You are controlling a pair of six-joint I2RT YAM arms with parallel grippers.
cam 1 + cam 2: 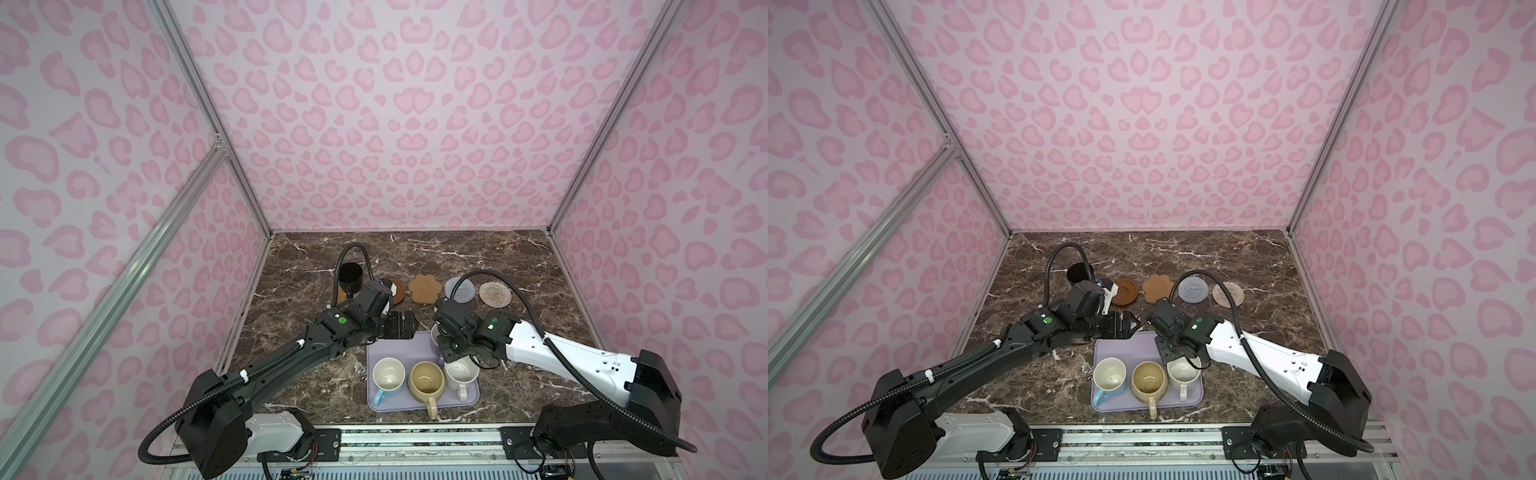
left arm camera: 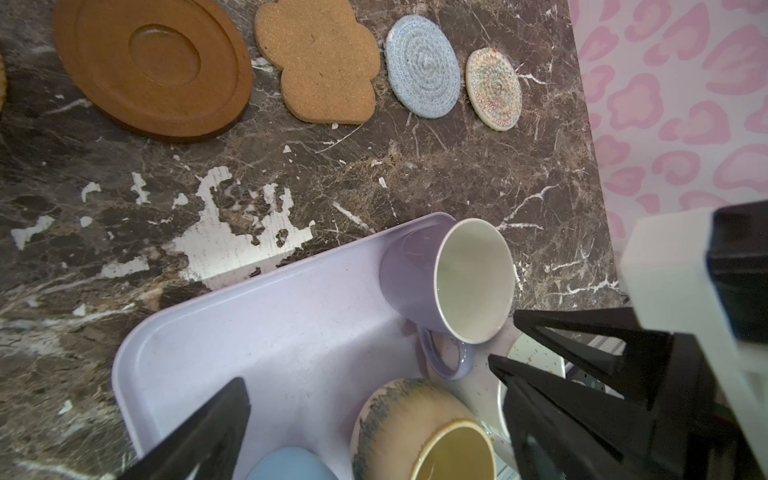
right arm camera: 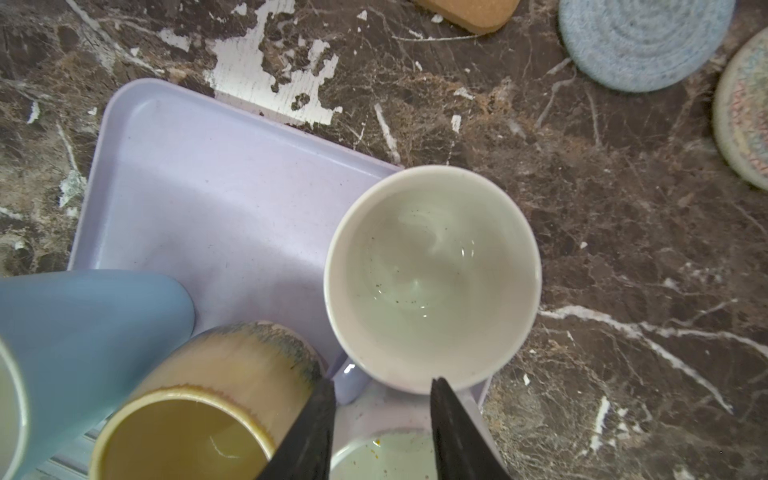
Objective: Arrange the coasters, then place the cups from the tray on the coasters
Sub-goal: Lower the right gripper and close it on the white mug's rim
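The lavender tray [image 1: 409,353] holds the light blue cup [image 1: 388,374], the yellow-beige cup [image 1: 426,382], the speckled white cup [image 1: 461,372] and, at its far right corner, the lavender cup [image 3: 432,274]. My right gripper [image 3: 382,384] hangs over that cup's near rim, jaws partly apart and holding nothing, with the handle [image 3: 347,384] beside one finger. My left gripper [image 1: 413,327] stands wide open and empty above the tray's far edge. The black cup [image 1: 349,276] sits on the rattan coaster [image 1: 341,296]. To its right lie the dark brown [image 2: 153,66], paw [image 2: 320,62], grey-blue [image 2: 422,70] and cream [image 2: 493,89] coasters.
Everything rests on a brown marble tabletop [image 1: 498,257] walled in by pink patterned panels at the back and both sides. The two arms meet over the tray's far end. The yellow-beige cup's handle [image 1: 432,407] overhangs the tray's front rim.
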